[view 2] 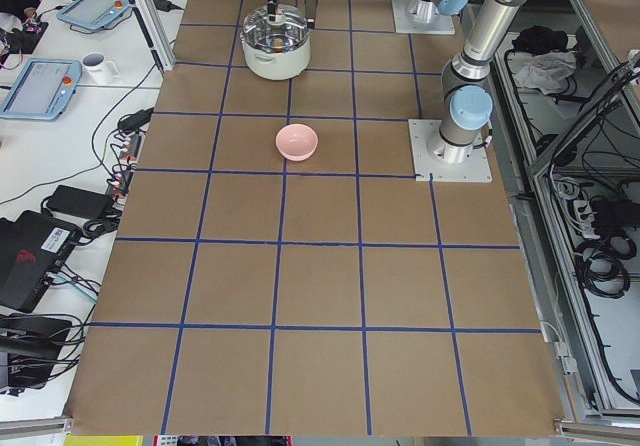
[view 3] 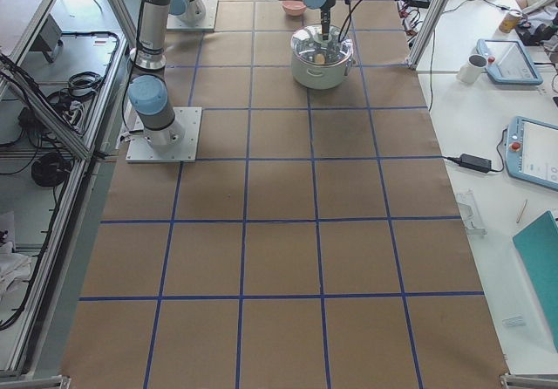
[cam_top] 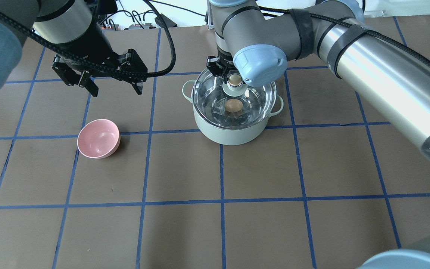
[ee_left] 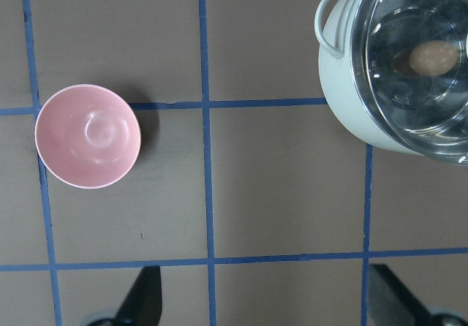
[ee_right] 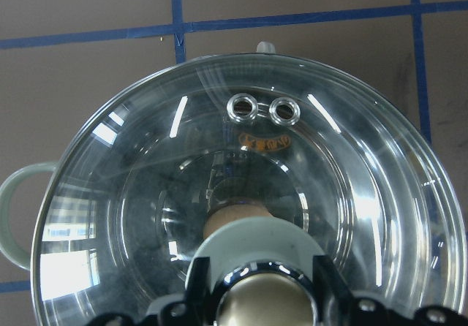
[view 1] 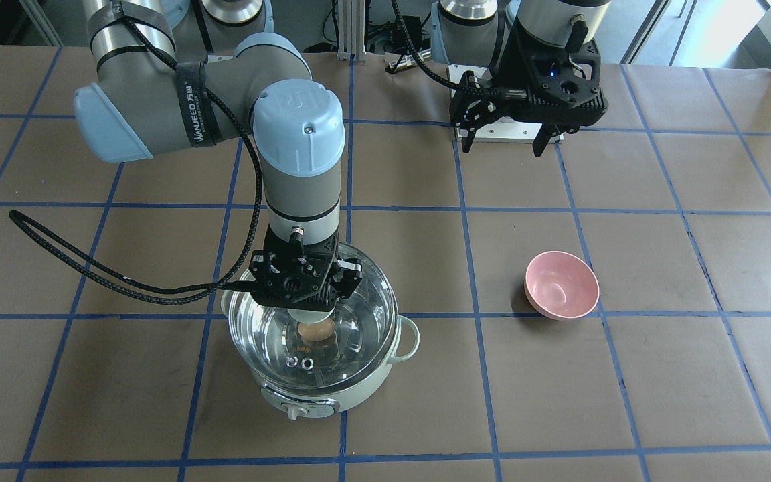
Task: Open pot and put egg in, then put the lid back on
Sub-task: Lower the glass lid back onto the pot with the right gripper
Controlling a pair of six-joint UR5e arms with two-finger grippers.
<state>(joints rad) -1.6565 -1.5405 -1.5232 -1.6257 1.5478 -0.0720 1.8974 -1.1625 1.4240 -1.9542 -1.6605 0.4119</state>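
Note:
The pale mint-green pot (view 1: 359,388) stands on the table with the clear glass lid (view 1: 359,314) on its rim. The tan-brown egg (view 1: 315,331) lies inside on the steel bottom, seen through the glass. My right gripper (view 1: 312,309) is straight above the lid's middle, its fingers (ee_right: 327,278) against both sides of the rounded knob (ee_right: 263,300). The overhead view shows the same pot (cam_top: 233,134), lid (cam_top: 259,97), egg (cam_top: 233,106) and right gripper (cam_top: 233,79). My left gripper (cam_top: 115,89) is open and empty, well off to the side, above the table.
A pink bowl (cam_top: 98,138) sits empty on the table on my left side, apart from the pot; it also shows in the left wrist view (ee_left: 88,136). The left arm's base plate (view 1: 492,130) is at the table's back edge.

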